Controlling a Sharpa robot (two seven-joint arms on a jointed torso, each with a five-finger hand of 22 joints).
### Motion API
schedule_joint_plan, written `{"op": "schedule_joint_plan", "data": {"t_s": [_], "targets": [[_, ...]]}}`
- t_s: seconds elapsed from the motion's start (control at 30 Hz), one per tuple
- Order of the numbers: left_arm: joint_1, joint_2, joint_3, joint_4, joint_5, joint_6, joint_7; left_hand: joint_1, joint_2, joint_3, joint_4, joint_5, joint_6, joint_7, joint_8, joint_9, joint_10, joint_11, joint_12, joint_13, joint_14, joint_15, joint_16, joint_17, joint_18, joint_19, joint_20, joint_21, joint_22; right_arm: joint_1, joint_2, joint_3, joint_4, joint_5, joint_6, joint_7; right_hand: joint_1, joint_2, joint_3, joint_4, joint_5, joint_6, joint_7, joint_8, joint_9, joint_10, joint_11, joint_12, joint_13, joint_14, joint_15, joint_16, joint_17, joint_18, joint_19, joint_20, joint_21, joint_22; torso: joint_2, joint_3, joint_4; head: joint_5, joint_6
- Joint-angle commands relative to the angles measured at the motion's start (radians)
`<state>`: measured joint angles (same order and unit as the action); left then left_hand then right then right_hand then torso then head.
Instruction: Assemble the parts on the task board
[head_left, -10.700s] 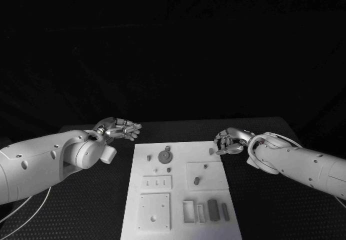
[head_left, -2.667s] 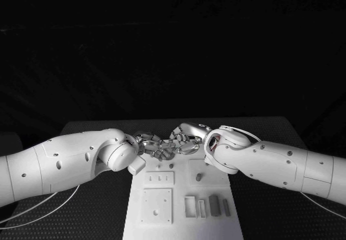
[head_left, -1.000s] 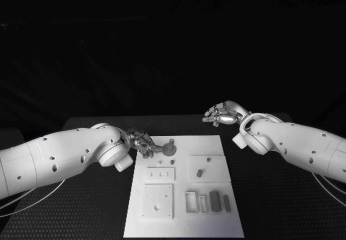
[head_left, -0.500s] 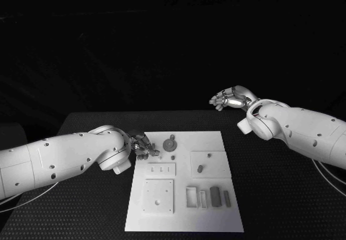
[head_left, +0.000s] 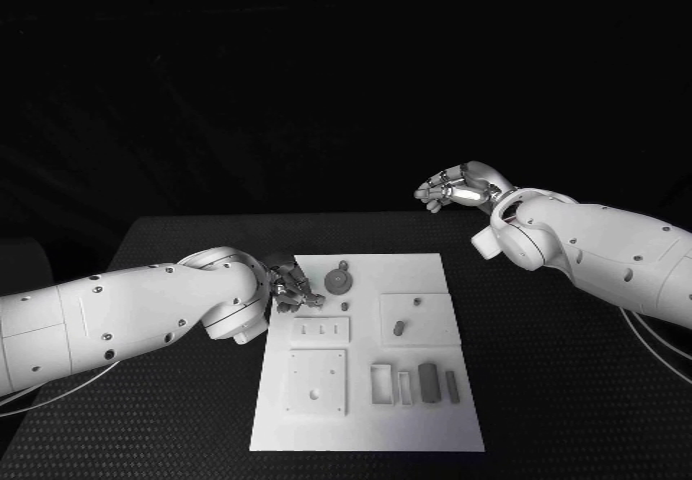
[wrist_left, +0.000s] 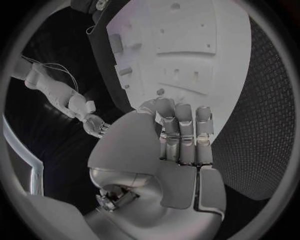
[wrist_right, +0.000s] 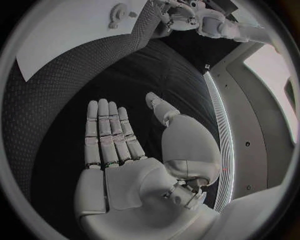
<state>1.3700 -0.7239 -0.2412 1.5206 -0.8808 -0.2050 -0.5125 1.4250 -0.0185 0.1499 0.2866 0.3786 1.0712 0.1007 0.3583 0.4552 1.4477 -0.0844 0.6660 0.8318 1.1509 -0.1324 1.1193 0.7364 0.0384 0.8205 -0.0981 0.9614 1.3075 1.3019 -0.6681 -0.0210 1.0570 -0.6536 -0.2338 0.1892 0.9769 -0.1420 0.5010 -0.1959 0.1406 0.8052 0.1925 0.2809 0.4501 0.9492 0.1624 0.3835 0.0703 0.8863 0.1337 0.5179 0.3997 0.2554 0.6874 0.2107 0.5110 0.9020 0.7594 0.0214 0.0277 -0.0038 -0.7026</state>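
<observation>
Head view: one task board (head_left: 368, 400), two hands; left hand (head_left: 293, 291) closed on a small part, right hand (head_left: 459, 188) empty, fingers apart.

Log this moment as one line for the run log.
left hand: closed on a small part, at task board far-left edge | right hand: open, empty, raised beyond board | gear: on board, untouched | stage: picking

A black table (head_left: 173, 400) with a fine woven-looking surface carried 1 thing directly on it: the white task board (head_left: 462, 400), a long rectangular plate lying flat at the table's middle. Dark tabletop showed on both long sides of the board and beyond its far edge, where the table ended against blackness.
</observation>
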Motion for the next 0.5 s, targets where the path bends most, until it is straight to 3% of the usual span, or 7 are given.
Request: {"op": "schedule_joint_plan", "data": {"t_s": [0.03,0.23,0.33,0.37,0.4,0.43,0.5], "targets": [[-0.001,0.009,0.0,0.003,-0.018,-0.005,-0.024,-0.017,0.002,0.039,-0.038,0.011,0.136,-0.103,0.014,0.323,-0.011,-0.023,0.02,0.006,0.002,-0.01,0.018,-0.005,-0.001,0.006,-0.13,0.014,0.016,0.001,0.004,0.001,-0.001,0.003,0.015,0.003,0.002,0.002,-0.006,0.001,0.006,-0.009,0.0,0.005,-0.002,0.008,-0.002,-0.009,-0.002,0.003,0.005,-0.006,0.001,-0.002,-0.002,0.005,-0.005,-0.001,-0.001,0.0015,-0.0006,-0.002,-0.005],[-0.006,0.026,0.001,-0.004,-0.013,0.0,-0.033,-0.08,0.008,0.064,-0.104,0.085,0.144,-0.111,0.028,0.365,-0.018,-0.032,0.072,0.018,0.001,-0.022,0.066,-0.02,-0.005,0.007,-0.136,0.028,0.011,0.001,0.01,0.001,-0.004,0.001,0.014,-0.001,0.005,-0.001,-0.008,0.004,0.011,-0.012,0.001,0.006,-0.007,0.014,0.0,-0.03,-0.002,-0.005,0.011,-0.025,0.003,-0.005,-0.015,0.007,-0.017,0.001,-0.001,0.0027,-0.0007,-0.006,-0.011],[-0.007,0.031,0.001,-0.008,0.0,0.008,-0.034,-0.192,0.017,0.124,-0.226,0.158,0.149,-0.12,0.035,0.396,-0.025,-0.034,0.111,0.022,-0.003,-0.028,0.101,-0.035,-0.007,0.014,-0.138,0.031,0.017,0.001,0.013,0.001,-0.004,-0.001,0.015,-0.004,0.006,-0.001,-0.009,0.006,0.012,-0.012,0.001,0.006,-0.008,0.015,0.0,-0.035,-0.002,-0.008,0.012,-0.029,0.004,-0.006,-0.018,0.007,-0.02,0.001,-0.001,0.0033,-0.0019,-0.006,-0.013],[-0.007,0.033,0.001,-0.009,0.0,0.014,-0.034,-0.302,0.026,0.192,-0.347,0.179,0.15,-0.121,0.036,0.41,-0.032,-0.038,0.133,0.022,-0.005,-0.032,0.119,-0.047,-0.008,0.022,-0.141,0.038,0.019,0.001,0.014,0.001,-0.004,-0.002,0.017,-0.005,0.007,-0.001,-0.009,0.006,0.012,-0.012,0.001,0.007,-0.008,0.015,0.001,-0.037,-0.002,-0.008,0.013,-0.031,0.004,-0.007,-0.019,0.008,-0.021,0.002,-0.001,0.0031,-0.0016,-0.006,-0.013],[-0.008,0.035,0.001,-0.011,0.005,0.02,-0.036,-0.339,0.035,0.215,-0.377,0.189,0.155,-0.117,0.038,0.413,-0.03,-0.041,0.138,0.02,-0.003,-0.032,0.124,-0.051,-0.01,0.024,-0.14,0.039,0.018,0.001,0.015,0.001,-0.005,-0.002,0.016,-0.005,0.007,-0.001,-0.009,0.006,0.013,-0.012,0.001,0.007,-0.008,0.015,0.001,-0.038,-0.002,-0.008,0.013,-0.031,0.004,-0.007,-0.019,0.008,-0.021,0.002,-0.001,0.0036,-0.0016,-0.006,-0.013],[-0.008,0.036,0.001,-0.013,0.007,0.021,-0.039,-0.481,0.054,0.295,-0.485,0.186,0.153,-0.119,0.034,0.42,-0.036,-0.036,0.15,0.012,-0.002,-0.034,0.136,-0.066,-0.013,0.043,-0.142,0.05,0.018,0.001,0.015,0.001,-0.006,-0.002,0.016,-0.005,0.007,-0.001,-0.009,0.006,0.013,-0.012,0.001,0.007,-0.008,0.015,0.001,-0.038,-0.002,-0.009,0.013,-0.032,0.004,-0.007,-0.02,0.008,-0.022,0.002,-0.001,0.0032,-0.0011,-0.006,-0.013],[-0.008,0.039,0.001,-0.017,0.008,0.032,-0.047,-0.56,0.07,0.373,-0.559,0.197,0.168,-0.122,0.038,0.428,-0.026,-0.044,0.166,0.002,0.008,-0.039,0.147,-0.082,-0.01,0.058,-0.149,0.054,0.016,0.001,0.016,0.001,-0.007,-0.002,0.019,-0.006,0.007,-0.001,-0.009,0.007,0.013,-0.012,0.002,0.007,-0.009,0.015,0.001,-0.041,-0.002,-0.009,0.014,-0.033,0.005,-0.007,-0.021,0.008,-0.023,0.002,-0.001,0.003,0.0,-0.006,-0.015]]}}
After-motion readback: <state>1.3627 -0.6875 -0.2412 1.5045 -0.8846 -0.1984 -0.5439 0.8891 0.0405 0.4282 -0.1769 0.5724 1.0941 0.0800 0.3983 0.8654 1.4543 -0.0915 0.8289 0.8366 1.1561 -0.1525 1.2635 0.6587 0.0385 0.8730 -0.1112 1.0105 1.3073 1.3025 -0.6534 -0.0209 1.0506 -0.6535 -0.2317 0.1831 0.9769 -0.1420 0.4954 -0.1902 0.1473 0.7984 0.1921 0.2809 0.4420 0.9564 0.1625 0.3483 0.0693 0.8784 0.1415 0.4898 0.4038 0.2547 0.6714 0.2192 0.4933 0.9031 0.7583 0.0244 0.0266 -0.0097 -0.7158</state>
